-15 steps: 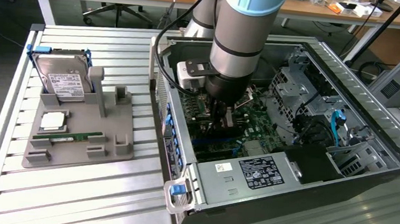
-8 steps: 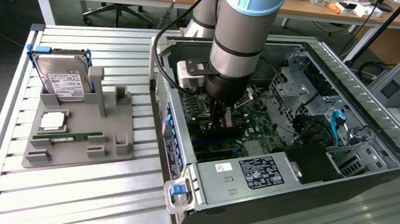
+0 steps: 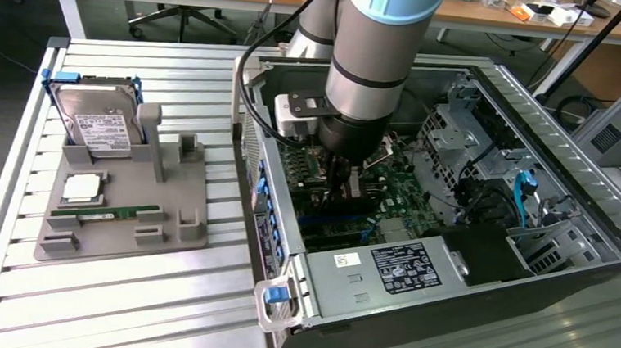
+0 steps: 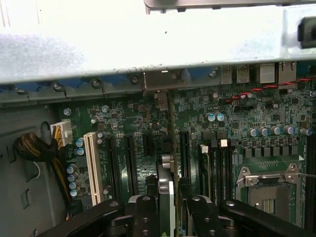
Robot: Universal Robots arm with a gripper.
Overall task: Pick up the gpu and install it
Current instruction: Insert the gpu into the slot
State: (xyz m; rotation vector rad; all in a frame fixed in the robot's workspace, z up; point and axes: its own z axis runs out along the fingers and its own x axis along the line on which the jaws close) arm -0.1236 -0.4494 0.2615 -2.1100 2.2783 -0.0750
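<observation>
My gripper reaches down into the open computer case, low over the green motherboard. In the wrist view my gripper is shut on the gpu, a thin dark card seen edge-on between the two black fingers. The card stands upright in line with the long black expansion slots. Its silvery bracket end lies against the case's rear wall. Whether the card's lower edge sits in a slot is hidden. In the exterior view the gpu shows as a dark piece under the fingers.
A grey fixture on the slatted table at the exterior view's left holds a hard drive, a silver chip and a green memory stick. Inside the case are the power supply, a drive cage, a white slot and the processor socket.
</observation>
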